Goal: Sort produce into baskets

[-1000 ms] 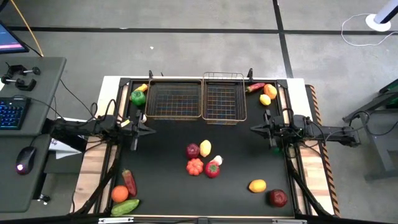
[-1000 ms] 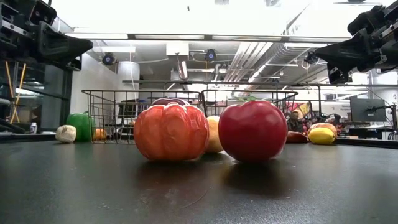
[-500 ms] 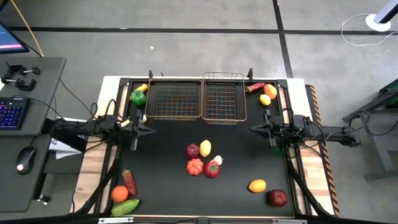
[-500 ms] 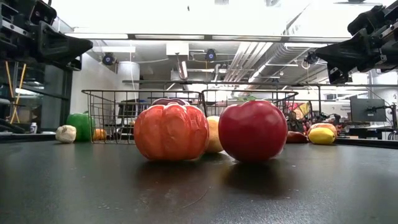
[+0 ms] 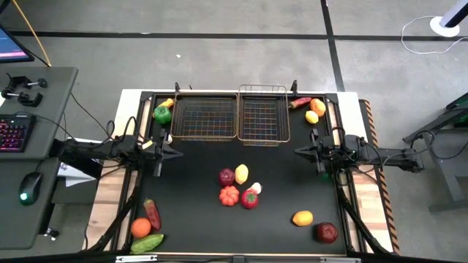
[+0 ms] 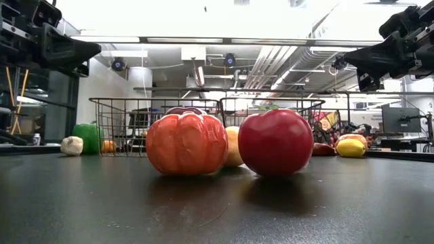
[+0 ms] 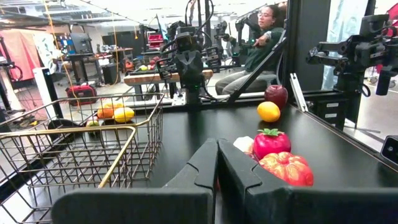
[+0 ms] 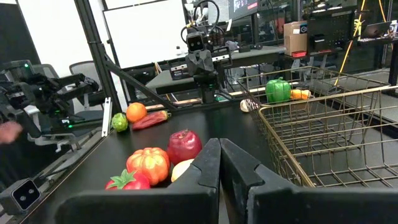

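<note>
Across the black tabletop [image 5: 197,226], no change from a second ago: nothing moved, sorting not begun. Both bronze wire-mesh baskets [image 5: 204,117] empty at the far edge, long sides running left-right on the left one, front-back on the right one. Mid-table, ribbed orange tomato [image 5: 229,195], red pepper [image 5: 249,199], dark apple [image 5: 227,176], yellow lemon [image 5: 241,174] clustered; others scattered at corners. Left gripper [image 5: 178,153] and right gripper [image 5: 298,151] closed, empty, facing inward.

In the low view the orange pumpkin [image 6: 186,144] and red tomato [image 6: 275,142] hide most of the lemon [image 6: 233,146] behind them and parts of both baskets [image 6: 203,108]. From above, the small pale piece [image 5: 257,188] near the desk's middle is too small to identify.
</note>
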Robot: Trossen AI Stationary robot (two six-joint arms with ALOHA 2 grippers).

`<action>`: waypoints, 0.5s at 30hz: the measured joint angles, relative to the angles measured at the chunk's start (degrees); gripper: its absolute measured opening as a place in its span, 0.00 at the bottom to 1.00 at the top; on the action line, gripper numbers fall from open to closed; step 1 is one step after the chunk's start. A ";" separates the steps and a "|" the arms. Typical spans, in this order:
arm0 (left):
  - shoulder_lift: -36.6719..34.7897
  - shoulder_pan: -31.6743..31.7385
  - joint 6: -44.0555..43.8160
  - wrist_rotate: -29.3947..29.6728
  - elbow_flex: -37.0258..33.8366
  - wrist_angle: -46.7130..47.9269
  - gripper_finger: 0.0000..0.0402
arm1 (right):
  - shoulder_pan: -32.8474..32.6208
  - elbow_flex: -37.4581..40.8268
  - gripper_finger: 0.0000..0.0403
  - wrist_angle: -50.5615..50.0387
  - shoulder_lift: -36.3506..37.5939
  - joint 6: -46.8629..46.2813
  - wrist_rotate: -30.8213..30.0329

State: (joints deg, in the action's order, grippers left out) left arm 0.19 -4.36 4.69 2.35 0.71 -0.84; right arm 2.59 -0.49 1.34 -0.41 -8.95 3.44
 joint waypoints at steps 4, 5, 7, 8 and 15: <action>0.01 -0.02 -0.01 0.00 0.00 -0.01 0.00 | 0.00 0.00 0.00 -0.01 0.01 0.02 -0.02; 0.01 -0.02 -0.02 0.00 0.00 -0.01 0.00 | 0.01 0.00 0.00 -0.01 -0.01 0.02 -0.01; 0.01 -0.01 -0.02 0.00 0.00 -0.01 0.00 | 0.00 0.00 0.00 0.01 -0.01 0.01 -0.01; 0.02 -0.02 0.00 0.00 0.00 -0.08 0.00 | 0.00 0.00 0.00 0.00 -0.01 0.01 -0.01; 0.02 -0.33 -14.99 -0.38 -0.02 -11.91 0.00 | 0.00 0.00 0.00 0.01 0.01 0.02 0.00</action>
State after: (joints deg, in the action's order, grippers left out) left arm 0.21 -4.69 -10.30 1.97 0.69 -12.75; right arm 2.59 -0.49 1.34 -0.41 -8.93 3.44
